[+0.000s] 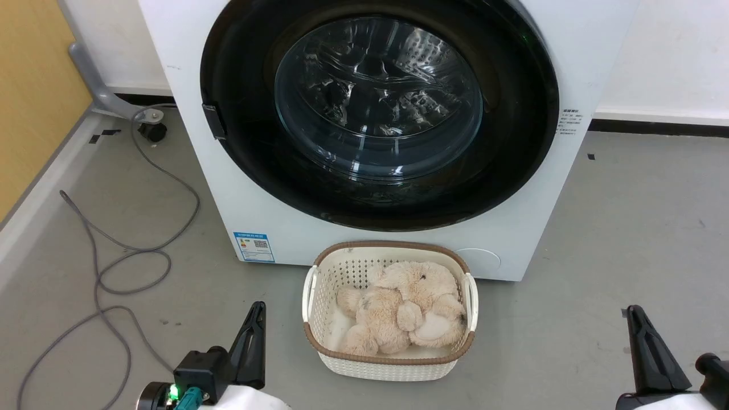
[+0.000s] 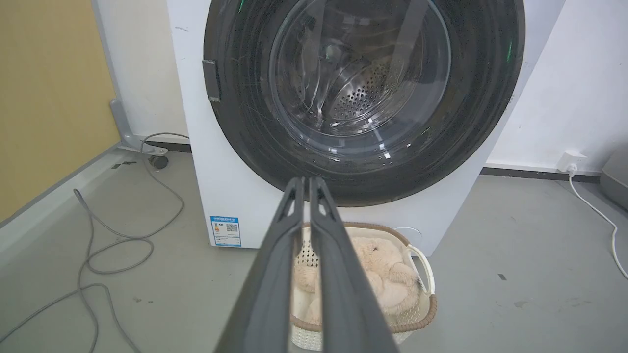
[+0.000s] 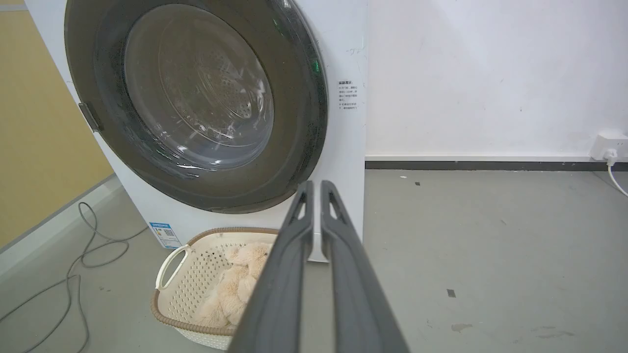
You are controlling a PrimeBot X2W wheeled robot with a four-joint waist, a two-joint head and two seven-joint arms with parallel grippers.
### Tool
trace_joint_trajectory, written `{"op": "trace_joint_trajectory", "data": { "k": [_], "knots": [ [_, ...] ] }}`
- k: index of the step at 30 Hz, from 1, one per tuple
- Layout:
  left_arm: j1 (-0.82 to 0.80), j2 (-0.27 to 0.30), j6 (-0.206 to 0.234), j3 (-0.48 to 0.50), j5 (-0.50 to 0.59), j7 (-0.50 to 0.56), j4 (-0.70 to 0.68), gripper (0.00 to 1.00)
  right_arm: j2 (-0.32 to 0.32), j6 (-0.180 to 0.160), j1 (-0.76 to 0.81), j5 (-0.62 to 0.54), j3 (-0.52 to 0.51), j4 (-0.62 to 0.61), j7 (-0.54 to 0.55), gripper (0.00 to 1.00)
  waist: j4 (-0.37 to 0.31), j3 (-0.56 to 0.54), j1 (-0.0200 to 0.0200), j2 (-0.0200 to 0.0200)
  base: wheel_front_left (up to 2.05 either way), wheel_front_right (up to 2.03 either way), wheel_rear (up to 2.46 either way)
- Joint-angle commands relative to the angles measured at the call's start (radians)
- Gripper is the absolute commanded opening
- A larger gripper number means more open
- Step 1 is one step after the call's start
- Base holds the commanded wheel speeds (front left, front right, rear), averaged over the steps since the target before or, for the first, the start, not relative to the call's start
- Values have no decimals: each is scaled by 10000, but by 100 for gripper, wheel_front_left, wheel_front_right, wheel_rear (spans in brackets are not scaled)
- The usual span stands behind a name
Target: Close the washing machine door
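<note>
Judging the washing machine door (image 1: 379, 108) flush in the white front, hold the left gripper (image 2: 306, 182) and right gripper (image 3: 314, 185), both pinched narrow and empty, low by the basket (image 1: 393, 246), nudging the door only if unlatched.

Basket (image 1: 392, 245) low before the washing machine door (image 1: 379, 108).

The left gripper (image 1: 256, 312) is showing a black tapered finger on a boxy black mount (image 1: 199, 370). A green LED (image 1: 172, 392) is glowing there, with a teal connector (image 1: 191, 397) sitting beside it and a white forearm shell (image 1: 245, 401) following. The right gripper (image 1: 635, 316) is looking the same, plus a rounded black knob (image 1: 712, 367). Up close, the fingers (image 2: 279, 255) are reading dark grey and long, with slotted cut-outs by the tips.
</note>
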Motion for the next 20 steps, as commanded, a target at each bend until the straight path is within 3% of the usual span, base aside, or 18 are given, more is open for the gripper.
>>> {"op": "trace_joint_trajectory", "data": {
  "k": [1, 20],
  "knots": [
    [0, -3, -2, 21, 29, 40, -29, 0, 10, 0, -18, -32, 12, -4, 27, 0, -6, 0, 0, -1, 0, 0, 0],
    [-5, -36, -25, 258, 313, 429, -309, 0, 112, -1, -192, -340, 160, -37, 284, 0, -69, 3, 0, -1, 0, 0, 0]
  ]
}}
